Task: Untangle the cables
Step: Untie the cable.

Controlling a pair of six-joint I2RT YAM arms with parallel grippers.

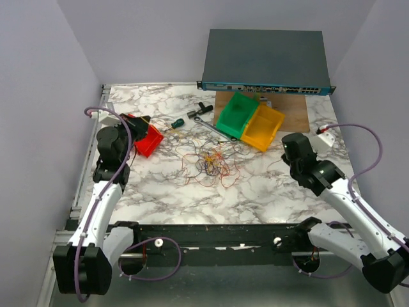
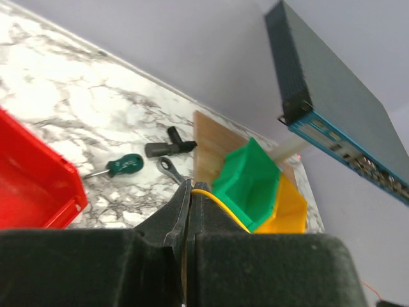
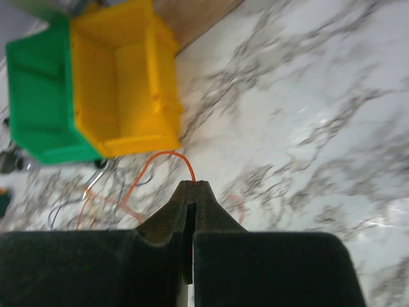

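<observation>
From above, the cables (image 1: 214,160) lie as a loose heap of orange, yellow, red and dark strands on the marble table (image 1: 192,198), just in front of the green bin (image 1: 235,115), with stray loops trailing to that bin's left; the heap looks far from sorted. In the left wrist view, the left gripper (image 2: 192,190) has its fingers pressed together on a yellow wire (image 2: 220,206), which arcs away from the tips and passes in front of the green bin's near corner. In the right wrist view, the right gripper (image 3: 193,185) is likewise pressed together, pinching an orange wire (image 3: 167,155) that rises in a small loop at the tips and runs back to the tangle below the green bin. With one strand in each pinch, the step in hand seems to be drawing them out of the heap. It would go best with a firm pinch, moving one arm at a time away from the green bin, slowly and slightly upward. If the whole heap begins dragging along, the strand is probably snagged, so ease off.
</observation>
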